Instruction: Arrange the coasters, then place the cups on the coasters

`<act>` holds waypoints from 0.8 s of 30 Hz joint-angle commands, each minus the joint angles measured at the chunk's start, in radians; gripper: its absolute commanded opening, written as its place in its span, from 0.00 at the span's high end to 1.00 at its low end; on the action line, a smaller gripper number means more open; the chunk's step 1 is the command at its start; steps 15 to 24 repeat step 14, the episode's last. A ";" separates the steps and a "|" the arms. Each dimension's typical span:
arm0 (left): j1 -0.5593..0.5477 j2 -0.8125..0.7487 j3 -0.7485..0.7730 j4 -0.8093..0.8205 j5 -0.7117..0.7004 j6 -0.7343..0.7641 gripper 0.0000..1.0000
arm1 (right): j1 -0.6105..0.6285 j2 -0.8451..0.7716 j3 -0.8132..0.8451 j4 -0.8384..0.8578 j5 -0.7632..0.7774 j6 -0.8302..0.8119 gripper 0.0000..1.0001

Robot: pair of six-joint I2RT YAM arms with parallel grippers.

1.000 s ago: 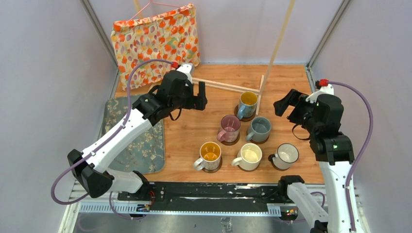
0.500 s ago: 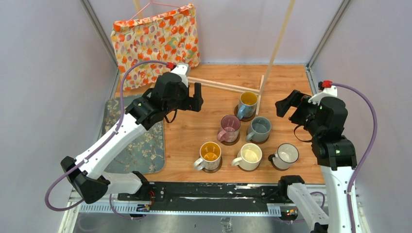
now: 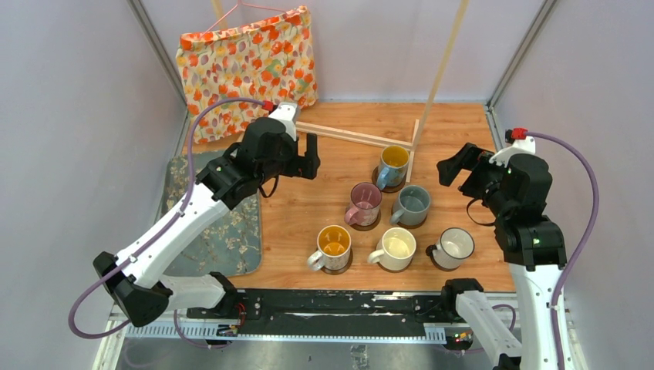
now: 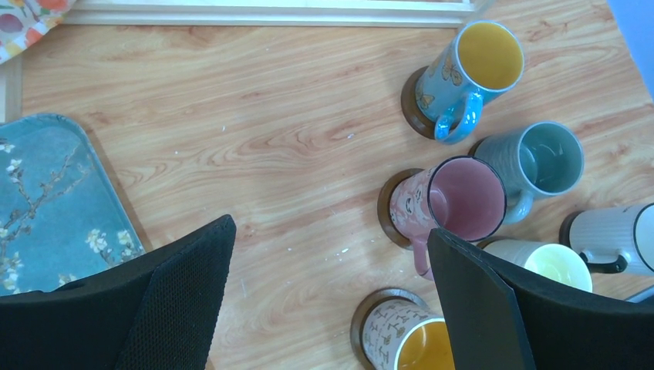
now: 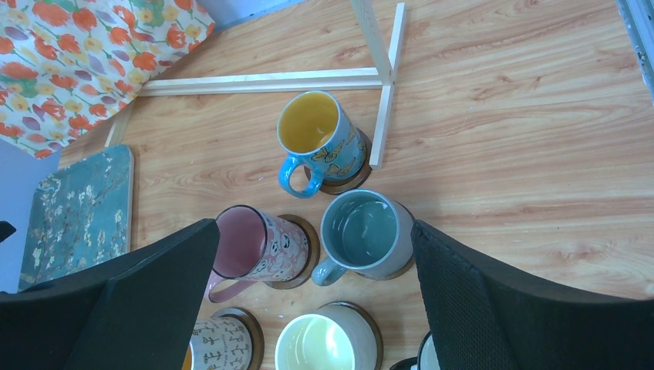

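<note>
Mugs [image 3: 399,248], glossy ceramic, top round brown coasters [image 4: 385,216]; left end effector [image 4: 332,231] and right end effector [image 5: 315,226] gape empty.

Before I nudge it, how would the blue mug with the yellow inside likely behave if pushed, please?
The blue mug looks like glazed ceramic: probably rigid, slippery, chip-prone. It stands tall on its coaster, so a high push might tip it; a low one would likely slide it off the coaster.
</note>
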 commanded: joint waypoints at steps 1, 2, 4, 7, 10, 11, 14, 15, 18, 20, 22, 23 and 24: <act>0.005 -0.027 -0.020 0.017 -0.004 0.025 0.00 | 0.014 -0.001 0.021 0.015 0.006 -0.012 0.00; 0.005 -0.028 -0.023 0.020 -0.003 0.025 0.00 | 0.014 -0.001 0.022 0.015 0.007 -0.012 0.00; 0.005 -0.027 -0.025 0.024 0.002 0.024 0.00 | 0.014 -0.002 0.022 0.015 0.010 -0.012 0.00; 0.005 -0.029 -0.028 0.032 0.014 0.022 0.00 | 0.015 -0.002 0.020 0.016 0.011 -0.011 0.00; 0.005 -0.030 -0.034 0.039 0.019 0.021 0.00 | 0.014 -0.004 0.019 0.015 0.010 -0.013 0.00; 0.005 -0.031 -0.036 0.041 0.020 0.023 0.00 | 0.014 -0.004 0.020 0.015 0.010 -0.011 0.00; 0.005 -0.036 -0.039 0.048 0.019 0.016 0.00 | 0.014 -0.009 0.017 0.015 0.012 -0.010 0.00; 0.005 -0.036 -0.039 0.048 0.019 0.016 0.00 | 0.014 -0.009 0.017 0.015 0.012 -0.010 0.00; 0.005 -0.036 -0.039 0.048 0.019 0.016 0.00 | 0.014 -0.009 0.017 0.015 0.012 -0.010 0.00; 0.005 -0.036 -0.039 0.048 0.019 0.016 0.00 | 0.014 -0.009 0.017 0.015 0.012 -0.010 0.00; 0.005 -0.036 -0.039 0.048 0.019 0.016 0.00 | 0.014 -0.009 0.017 0.015 0.012 -0.010 0.00; 0.005 -0.036 -0.039 0.048 0.019 0.016 0.00 | 0.014 -0.009 0.017 0.015 0.012 -0.010 0.00; 0.005 -0.036 -0.039 0.048 0.019 0.016 0.00 | 0.014 -0.009 0.017 0.015 0.012 -0.010 0.00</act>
